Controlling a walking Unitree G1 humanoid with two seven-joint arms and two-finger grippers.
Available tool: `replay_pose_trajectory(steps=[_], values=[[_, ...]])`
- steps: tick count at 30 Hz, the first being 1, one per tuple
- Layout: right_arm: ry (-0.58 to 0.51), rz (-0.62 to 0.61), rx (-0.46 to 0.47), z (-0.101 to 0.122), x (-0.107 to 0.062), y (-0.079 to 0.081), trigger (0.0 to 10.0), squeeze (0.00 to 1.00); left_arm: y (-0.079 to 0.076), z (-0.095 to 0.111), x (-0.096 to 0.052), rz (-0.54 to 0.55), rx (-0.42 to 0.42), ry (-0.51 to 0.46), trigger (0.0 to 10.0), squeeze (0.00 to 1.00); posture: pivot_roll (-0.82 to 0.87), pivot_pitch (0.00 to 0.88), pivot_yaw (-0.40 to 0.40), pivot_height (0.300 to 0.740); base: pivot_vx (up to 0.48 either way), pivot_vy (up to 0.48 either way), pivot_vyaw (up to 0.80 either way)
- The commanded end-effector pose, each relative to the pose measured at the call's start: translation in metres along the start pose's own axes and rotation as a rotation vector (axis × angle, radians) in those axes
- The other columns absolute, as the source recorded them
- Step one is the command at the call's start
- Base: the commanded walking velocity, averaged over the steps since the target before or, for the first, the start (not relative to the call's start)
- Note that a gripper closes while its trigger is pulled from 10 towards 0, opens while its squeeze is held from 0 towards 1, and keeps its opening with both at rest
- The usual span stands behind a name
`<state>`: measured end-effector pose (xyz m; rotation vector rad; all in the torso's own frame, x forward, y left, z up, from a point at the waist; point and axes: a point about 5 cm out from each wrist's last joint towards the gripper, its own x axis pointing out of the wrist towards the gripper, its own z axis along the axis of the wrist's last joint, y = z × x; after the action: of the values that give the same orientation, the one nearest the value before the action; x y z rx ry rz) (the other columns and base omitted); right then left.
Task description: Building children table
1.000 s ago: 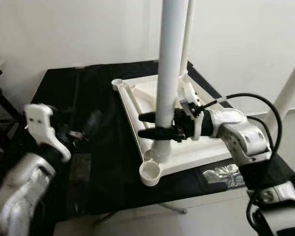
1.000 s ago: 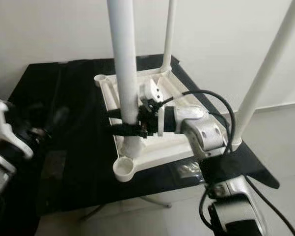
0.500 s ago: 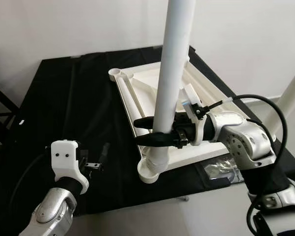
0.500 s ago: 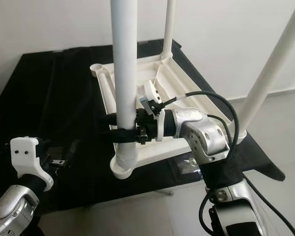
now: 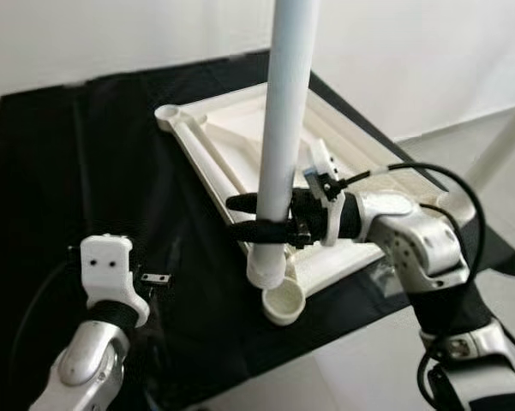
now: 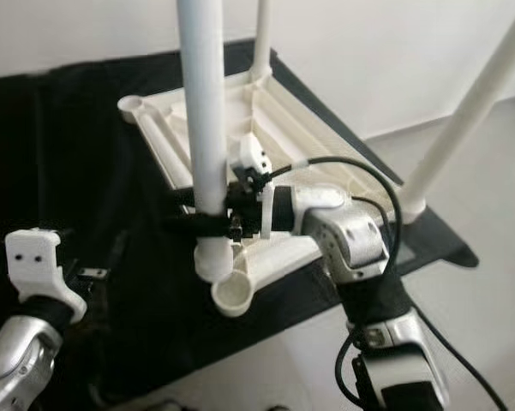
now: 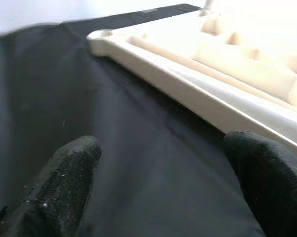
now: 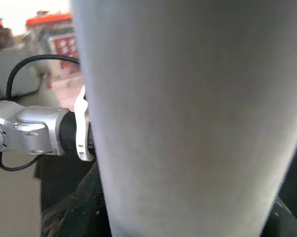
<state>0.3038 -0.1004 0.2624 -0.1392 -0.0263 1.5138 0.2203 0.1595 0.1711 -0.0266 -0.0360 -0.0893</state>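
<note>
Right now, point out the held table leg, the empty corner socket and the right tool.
table leg [image 5: 284, 111], left eye view, mid shaft.
corner socket [image 5: 284, 302], left eye view, cup rim.
right tool [image 5: 244, 216], left eye view, between fingertips.

White table leg [image 5: 284, 128], cream tabletop [image 5: 240, 137], black cloth [image 5: 111, 171]; black tool fingers [image 5: 248, 204].

Leg [image 5: 284, 111] in right pincer [image 5: 255, 217]: smooth white plastic, faint sheen. Tabletop [image 5: 240, 145] beyond: same plastic, ribbed. Cloth [image 5: 94, 163] under left pincer [image 7: 158, 192]: matt black. Pincer fingers [image 7: 64, 182]: rough black rubber.
</note>
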Motion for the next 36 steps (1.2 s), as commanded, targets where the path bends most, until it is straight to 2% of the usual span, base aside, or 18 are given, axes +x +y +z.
replay_pose_trajectory(steps=[1,8,15,19,20,21,24,27,36], values=[[0.003,0.030,-0.023,0.005,-0.002,0.004,10.0,0.00,-0.003,-0.002,-0.001,-0.002,0.014,0.001,10.0,0.00,-0.01,0.205,0.044,0.740,0.000,0.000,-0.80],[0.006,0.135,-0.025,0.008,-0.008,0.014,10.0,0.00,0.003,-0.003,-0.001,0.067,0.007,-0.011,10.0,0.00,-0.01,0.203,0.043,0.740,0.000,0.000,-0.80],[0.012,0.201,-0.040,0.009,-0.008,0.022,10.0,0.00,0.014,-0.005,-0.005,0.184,0.020,-0.009,10.0,0.00,0.00,0.206,0.045,0.740,0.000,0.000,0.00],[0.027,0.221,-0.056,0.007,-0.010,0.023,10.0,0.00,0.017,-0.008,-0.009,0.208,0.004,0.004,10.0,0.00,0.00,0.213,0.051,0.740,0.000,0.000,0.00],[0.027,0.221,-0.056,0.007,-0.010,0.023,10.0,0.00,0.017,-0.008,-0.009,0.208,0.004,0.004,10.0,0.00,0.00,0.213,0.051,0.740,0.000,0.000,0.00],[0.055,0.190,-0.108,0.003,-0.009,0.017,10.0,0.00,0.016,-0.010,-0.013,0.189,-0.018,0.021,10.0,0.00,0.00,0.226,0.059,0.740,0.000,0.000,0.00],[0.048,0.165,-0.132,0.003,-0.006,0.013,10.0,0.00,0.013,-0.010,-0.015,0.167,-0.029,0.026,10.0,0.00,0.00,0.229,0.060,0.740,0.000,0.000,0.00],[0.018,0.198,-0.120,0.007,-0.003,0.011,10.0,0.00,0.008,-0.010,-0.018,0.131,-0.045,0.019,10.0,0.00,0.01,0.241,0.063,0.740,0.000,0.000,0.00],[-0.020,0.271,-0.145,0.013,0.014,0.004,10.0,0.00,0.010,-0.010,-0.015,0.115,-0.034,0.004,10.0,0.00,0.03,0.260,0.061,0.740,0.000,0.000,0.00]])
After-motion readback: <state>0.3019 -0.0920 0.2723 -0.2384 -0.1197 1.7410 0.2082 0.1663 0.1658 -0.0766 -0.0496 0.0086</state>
